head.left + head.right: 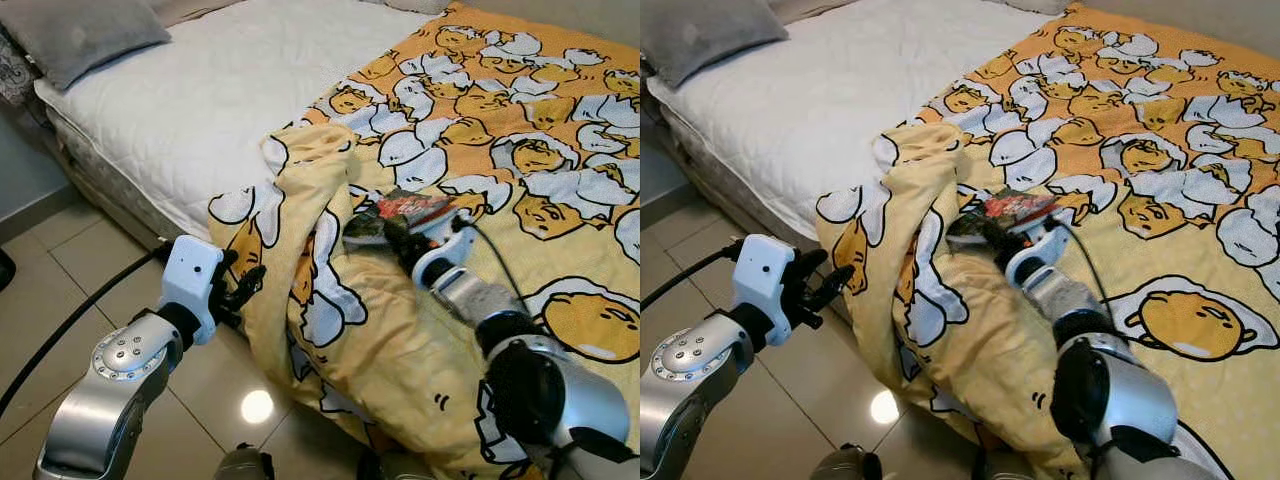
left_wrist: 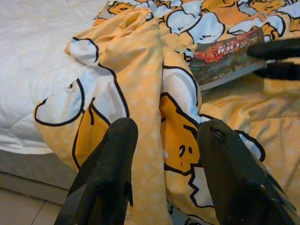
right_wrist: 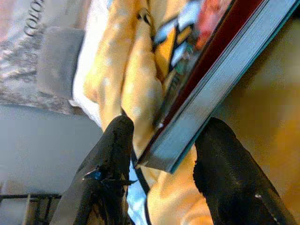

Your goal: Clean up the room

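Note:
A book with a dark red and green cover [image 1: 405, 210] lies on the yellow cartoon blanket [image 1: 520, 130] near its bunched fold. My right gripper [image 1: 383, 232] reaches across the blanket to the book's near end. In the right wrist view its black fingers [image 3: 110, 154] stand apart on either side of the book's corner [image 3: 211, 79], open, with the pages' edge between them. My left gripper [image 1: 248, 283] hovers open beside the bed's edge. It points at the blanket's hanging corner [image 2: 140, 79] and holds nothing.
A white mattress [image 1: 220, 90] takes up the bed's left half, with a grey pillow [image 1: 80, 35] at its far corner. Tiled floor [image 1: 90, 270] runs along the bed's side. A black cable [image 1: 70, 325] trails from my left arm.

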Robot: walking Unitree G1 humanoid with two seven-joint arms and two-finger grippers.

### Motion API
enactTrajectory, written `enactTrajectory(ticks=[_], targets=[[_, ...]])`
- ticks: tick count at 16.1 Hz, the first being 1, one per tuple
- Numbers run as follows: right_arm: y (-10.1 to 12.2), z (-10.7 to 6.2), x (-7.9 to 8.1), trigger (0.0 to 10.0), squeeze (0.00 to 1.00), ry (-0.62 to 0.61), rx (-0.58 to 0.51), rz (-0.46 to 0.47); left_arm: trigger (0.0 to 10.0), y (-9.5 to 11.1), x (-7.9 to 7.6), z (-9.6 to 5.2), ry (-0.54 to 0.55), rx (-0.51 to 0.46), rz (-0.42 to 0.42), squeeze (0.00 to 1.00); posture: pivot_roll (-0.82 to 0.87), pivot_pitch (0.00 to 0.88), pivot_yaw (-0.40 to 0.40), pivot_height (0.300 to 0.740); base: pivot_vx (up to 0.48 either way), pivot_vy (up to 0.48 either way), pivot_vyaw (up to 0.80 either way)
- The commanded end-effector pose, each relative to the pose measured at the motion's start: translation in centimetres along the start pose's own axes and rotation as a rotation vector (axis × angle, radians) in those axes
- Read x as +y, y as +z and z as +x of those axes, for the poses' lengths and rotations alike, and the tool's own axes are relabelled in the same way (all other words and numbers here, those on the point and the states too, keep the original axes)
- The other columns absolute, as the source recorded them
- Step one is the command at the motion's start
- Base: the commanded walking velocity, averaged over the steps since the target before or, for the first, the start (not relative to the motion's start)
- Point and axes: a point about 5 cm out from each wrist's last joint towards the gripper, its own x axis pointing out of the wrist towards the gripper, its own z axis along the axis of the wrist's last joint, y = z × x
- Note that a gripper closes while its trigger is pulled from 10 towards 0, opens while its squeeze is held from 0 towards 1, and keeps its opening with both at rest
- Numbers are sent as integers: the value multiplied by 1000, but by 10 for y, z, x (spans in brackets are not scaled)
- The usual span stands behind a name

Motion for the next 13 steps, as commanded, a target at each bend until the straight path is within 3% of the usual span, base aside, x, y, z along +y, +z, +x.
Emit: enactTrajectory(ticks=[1, 2, 3, 4, 13], targets=[[-2, 3, 4, 10000, 0, -13, -3, 15, 10000, 2, 2, -3, 15, 1, 12, 0, 75, 115, -15, 740, 0, 0, 0], [-5, 4, 5, 4118, 0, -25, -2, 26, 10000, 2, 2, -4, 16, 2, 13, 0, 78, 115, -13, 740, 0, 0, 0], [-6, 5, 6, 4118, 0, -30, -1, 30, 10000, 2, 2, -4, 17, 3, 14, 0, 79, 115, -14, 740, 0, 0, 0], [-9, 7, 6, 0, 0, -52, -6, 38, 10000, 2, 2, -4, 17, 4, 16, 0, 79, 115, -13, 740, 0, 0, 0], [-10, 4, -2, 0, 0, -98, -48, 106, 10000, 2, 0, -2, 8, 4, 21, 0, 77, 106, -11, 740, 0, 0, 0]])
